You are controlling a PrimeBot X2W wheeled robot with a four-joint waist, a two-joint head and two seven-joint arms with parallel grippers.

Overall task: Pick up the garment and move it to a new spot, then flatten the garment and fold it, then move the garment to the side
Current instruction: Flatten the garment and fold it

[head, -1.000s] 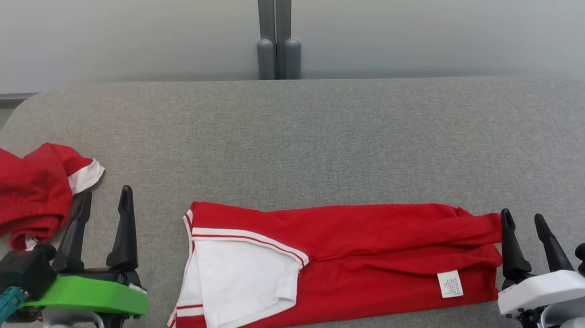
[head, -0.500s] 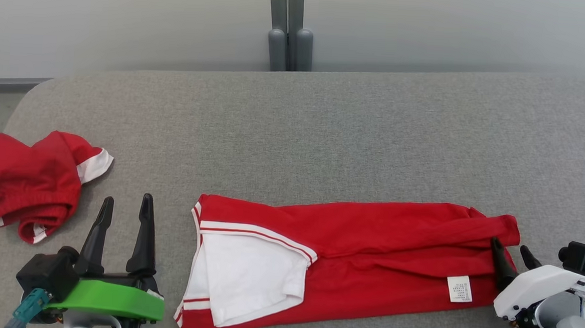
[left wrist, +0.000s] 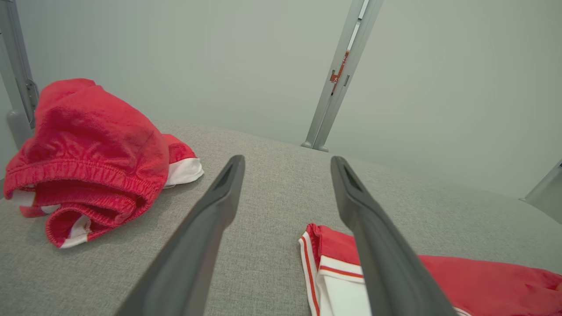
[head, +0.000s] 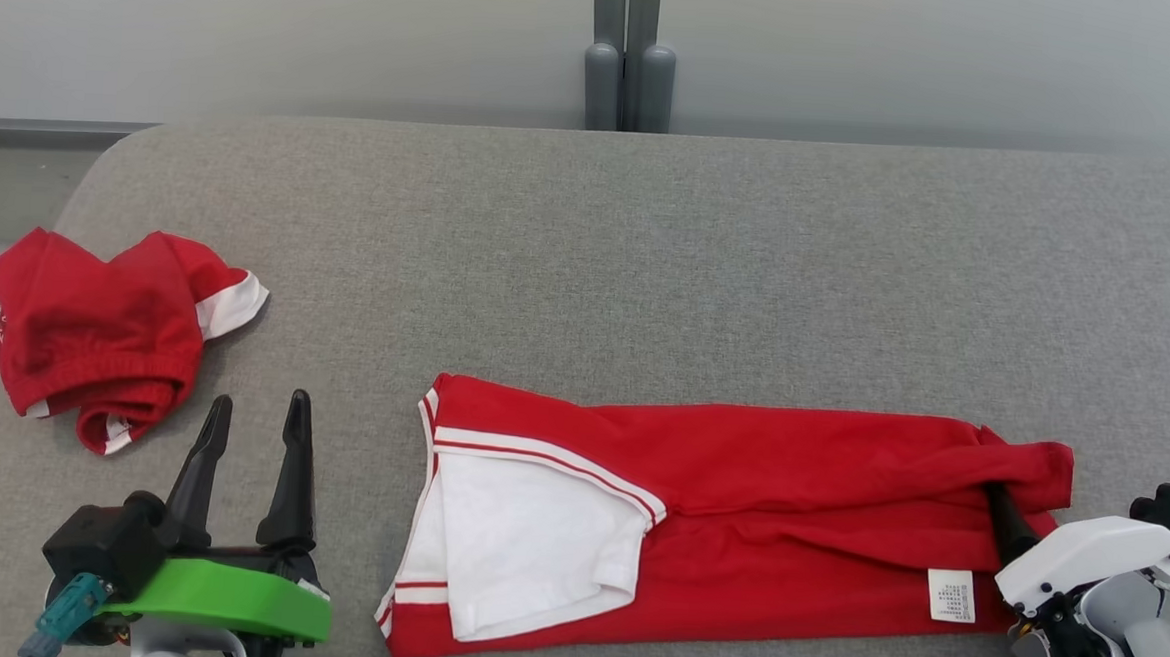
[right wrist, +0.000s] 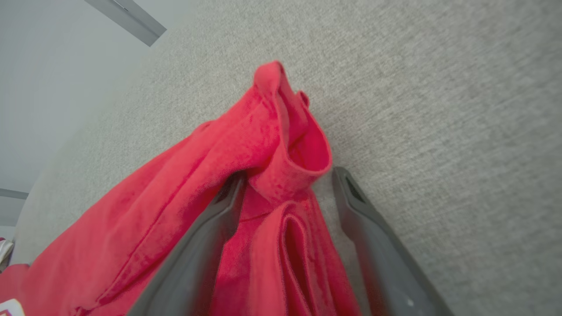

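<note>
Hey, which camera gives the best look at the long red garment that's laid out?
The head view: the long red garment lies whole across the grey cushion, white-trimmed end to label end. The left wrist view catches its striped corner; the right wrist view shows its bunched red end between the right gripper's spread fingers.

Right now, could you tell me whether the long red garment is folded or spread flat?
Folded: the long red garment lies as a narrow strip with lengthwise layers overlapping.

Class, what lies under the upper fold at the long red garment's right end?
One finger of the right gripper reaches under a fold of the long red garment; its tip is covered.
</note>
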